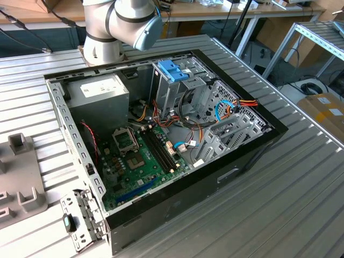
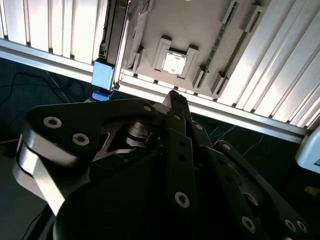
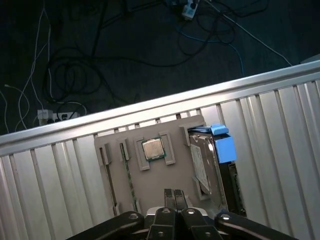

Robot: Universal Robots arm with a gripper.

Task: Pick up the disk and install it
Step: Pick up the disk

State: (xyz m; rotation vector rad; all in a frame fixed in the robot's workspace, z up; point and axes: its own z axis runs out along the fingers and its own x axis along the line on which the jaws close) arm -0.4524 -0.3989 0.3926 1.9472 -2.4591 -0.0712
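Here the gripper (image 3: 173,192) is hovering above the tray (image 3: 150,182), fingers (image 3: 169,197) together and empty; the disk (image 3: 202,162) is standing edgewise in its end slot, beside the fingertips, lengthwise along the table (image 3: 280,125) slats.

Disk (image 3: 201,165) on edge in grey holder (image 3: 150,184).
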